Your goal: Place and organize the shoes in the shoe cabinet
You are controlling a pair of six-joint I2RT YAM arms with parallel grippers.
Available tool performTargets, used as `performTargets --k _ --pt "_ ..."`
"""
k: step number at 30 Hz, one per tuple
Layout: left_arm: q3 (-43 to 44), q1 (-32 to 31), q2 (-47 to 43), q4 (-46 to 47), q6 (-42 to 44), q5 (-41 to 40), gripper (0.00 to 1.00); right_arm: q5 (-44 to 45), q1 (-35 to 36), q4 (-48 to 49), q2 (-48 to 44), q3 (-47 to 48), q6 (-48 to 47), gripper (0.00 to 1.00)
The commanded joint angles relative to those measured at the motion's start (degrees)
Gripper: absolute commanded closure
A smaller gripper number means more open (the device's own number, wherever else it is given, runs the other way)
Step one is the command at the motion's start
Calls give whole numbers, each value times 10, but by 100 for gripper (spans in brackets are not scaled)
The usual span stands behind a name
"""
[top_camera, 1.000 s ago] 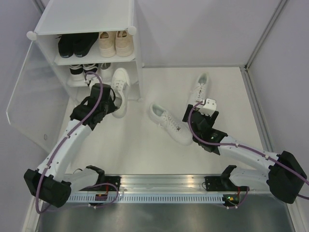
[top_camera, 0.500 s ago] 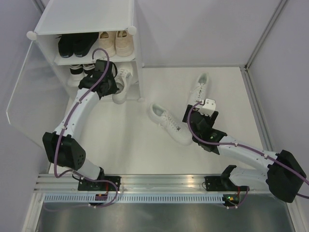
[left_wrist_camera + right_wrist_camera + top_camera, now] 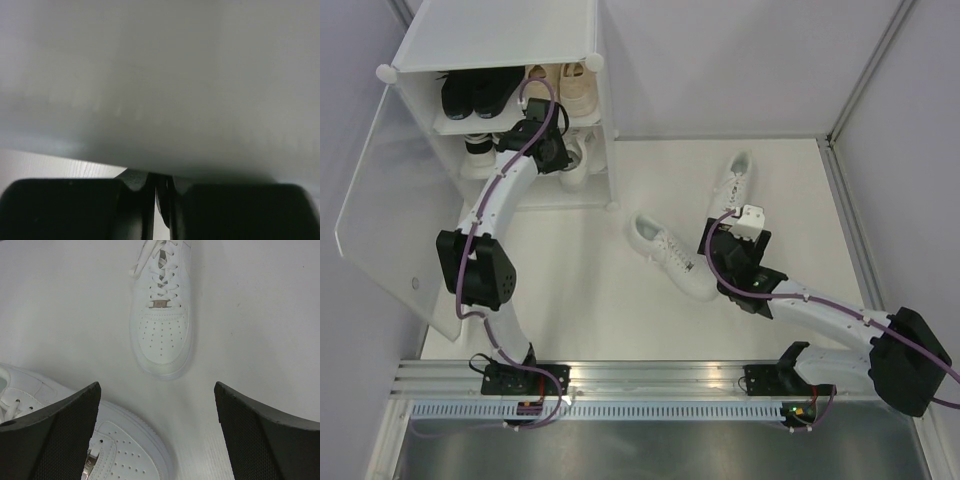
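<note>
The left arm reaches into the cabinet, whose door stands swung open to the left. The left gripper sits at the tier below the top shelf, right against a white shoe lying on the right side of that tier. In the left wrist view the left gripper has its jaws pressed almost together, with only a thin slit between them. A blurred grey surface fills the rest of that view, so it cannot be told whether they pinch any part of the shoe. Left of the gripper on the same tier stand black-and-white shoes. On the shelf above, a black pair sits on the left and a beige pair on the right.

Two more white shoes lie out on the table, apart from each other. The near shoe lies at a slant in the middle, and the far shoe is further back to the right. The right gripper hovers between them with its jaws spread wide and nothing held. In the right wrist view the right gripper looks down on bare table, with the far shoe ahead, toe toward the camera. The near shoe lies beside the left finger.
</note>
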Motion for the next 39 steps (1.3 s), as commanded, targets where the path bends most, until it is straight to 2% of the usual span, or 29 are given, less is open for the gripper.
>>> performTargets --k 1,2,4,10,12,14,16,18,19,22,25,33,36,39 --pt "51 2 7 48 4 17 84 3 -2 6 14 25 3 2" --pt "51 2 8 50 0 17 70 2 -3 5 17 29 1 2" --pt "48 2 1 53 -4 12 56 0 -2 -10 21 32 1 2" --pt "2 2 -65 70 -1 5 36 -13 -3 -7 26 34 -5 3" --pt "-22 -1 -92 80 3 13 24 -14 -2 -7 26 34 -5 3" --pt "-81 -10 -145 101 18 17 12 -17 -2 -7 27 35 -5 3" --pt "-165 -18 -205 163 34 24 8 -18 -3 -7 28 35 -6 3" --pt "-232 -31 -245 256 68 30 7 -18 -2 -6 28 35 -5 3" --pt "-299 -34 -260 294 77 30 7 -19 -3 -6 28 36 -5 3" --pt "-388 -36 -303 386 105 32 11 -25 -2 -6 27 36 -5 3" --pt "-421 -37 -296 425 129 16 13 -27 -2 -2 25 34 -7 3" --pt "-411 -37 -229 486 157 -13 22 -29 -3 -1 29 34 -9 3" --pt "-383 -37 -202 486 158 -16 32 -28 -3 -1 32 34 -9 3" --pt "-351 -37 -183 486 159 -18 48 -27 -3 -1 32 34 -9 3"
